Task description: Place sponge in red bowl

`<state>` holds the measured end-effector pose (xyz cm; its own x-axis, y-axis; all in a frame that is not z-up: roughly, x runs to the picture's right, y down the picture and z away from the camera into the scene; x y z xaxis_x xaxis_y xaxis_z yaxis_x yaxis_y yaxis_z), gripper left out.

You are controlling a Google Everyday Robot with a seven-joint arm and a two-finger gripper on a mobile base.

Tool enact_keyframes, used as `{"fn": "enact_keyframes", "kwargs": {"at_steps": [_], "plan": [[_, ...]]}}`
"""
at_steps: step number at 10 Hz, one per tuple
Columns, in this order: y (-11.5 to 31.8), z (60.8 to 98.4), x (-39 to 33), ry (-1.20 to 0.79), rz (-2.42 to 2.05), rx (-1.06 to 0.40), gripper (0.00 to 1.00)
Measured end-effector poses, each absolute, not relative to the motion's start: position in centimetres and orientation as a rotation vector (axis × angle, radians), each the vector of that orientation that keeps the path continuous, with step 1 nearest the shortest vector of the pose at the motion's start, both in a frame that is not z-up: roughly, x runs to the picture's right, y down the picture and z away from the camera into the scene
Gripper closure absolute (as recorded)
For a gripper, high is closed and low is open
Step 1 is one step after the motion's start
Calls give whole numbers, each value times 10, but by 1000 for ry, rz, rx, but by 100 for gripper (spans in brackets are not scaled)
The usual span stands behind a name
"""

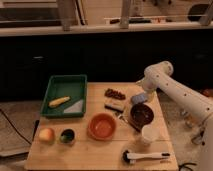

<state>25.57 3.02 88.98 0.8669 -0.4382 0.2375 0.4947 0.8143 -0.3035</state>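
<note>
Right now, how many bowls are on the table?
2: the red bowl at the front middle, and the dark bowl to its right. The tool is just behind the dark bowl, at the sponge. None seems hidden.
</note>
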Motion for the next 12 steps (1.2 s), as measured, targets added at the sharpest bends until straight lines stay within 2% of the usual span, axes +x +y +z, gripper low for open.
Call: {"fn": "enact_keyframes", "kwargs": {"at_steps": [8, 12], "plan": [[47, 920, 254, -230, -432, -416, 20], [53, 934, 254, -220, -405, -397, 20]]}}
